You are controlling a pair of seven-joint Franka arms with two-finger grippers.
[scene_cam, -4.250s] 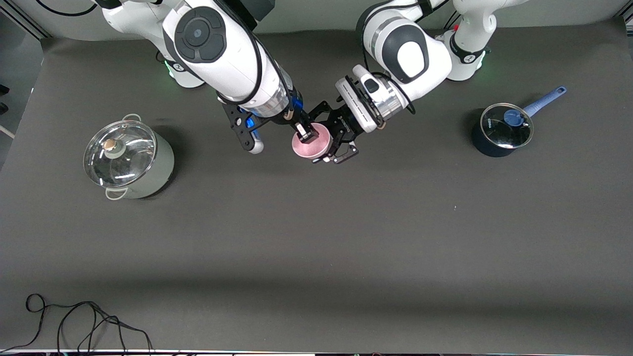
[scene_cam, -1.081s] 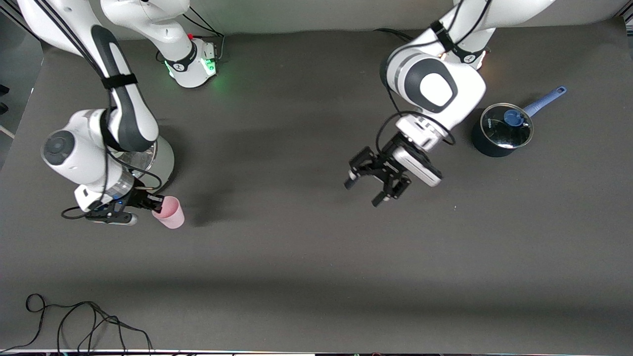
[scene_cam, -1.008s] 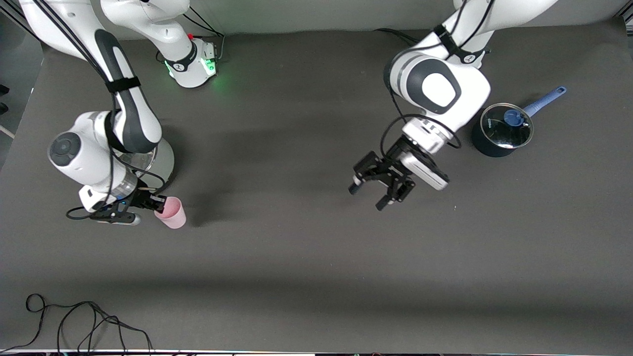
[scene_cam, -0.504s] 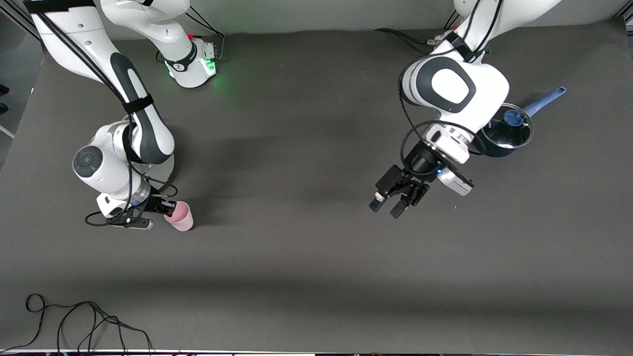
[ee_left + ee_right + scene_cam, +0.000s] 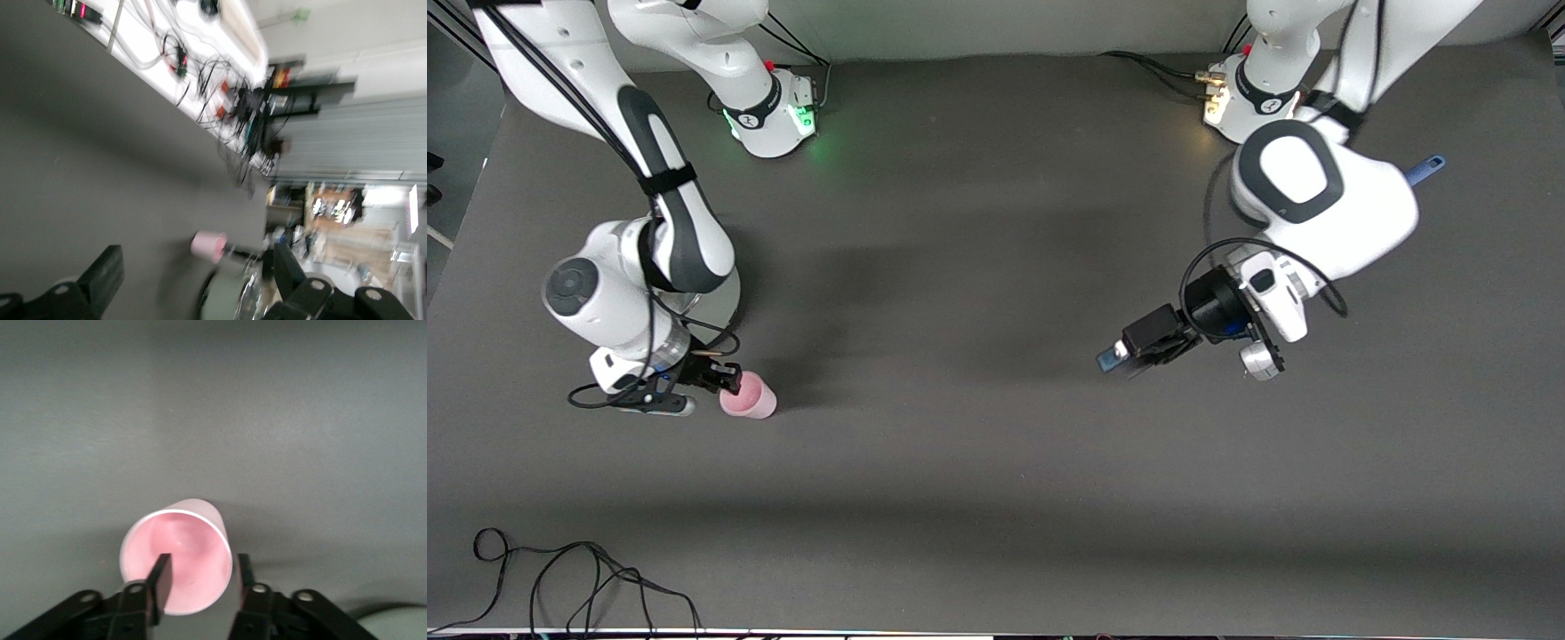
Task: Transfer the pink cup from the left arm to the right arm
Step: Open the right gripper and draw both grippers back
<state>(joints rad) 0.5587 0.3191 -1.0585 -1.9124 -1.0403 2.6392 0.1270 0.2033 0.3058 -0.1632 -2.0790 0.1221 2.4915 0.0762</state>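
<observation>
The pink cup (image 5: pixel 749 397) stands on the dark table toward the right arm's end, a little nearer to the front camera than the green pot. My right gripper (image 5: pixel 729 380) is open at its rim. In the right wrist view the cup (image 5: pixel 193 550) shows its mouth; my right gripper (image 5: pixel 202 577) has one finger inside it and one outside, with a gap to the wall. My left gripper (image 5: pixel 1119 359) is open and empty over the bare table toward the left arm's end. In the left wrist view my left gripper (image 5: pixel 193 277) faces the distant cup (image 5: pixel 209 245).
A green pot (image 5: pixel 725 298) with a glass lid is mostly hidden under the right arm. A blue saucepan's handle (image 5: pixel 1427 164) sticks out from under the left arm. A black cable (image 5: pixel 560 569) lies at the table's front edge.
My right gripper has let go of the cup, which now rests on the table. My left arm has swung toward its own end of the table and turned its gripper.
</observation>
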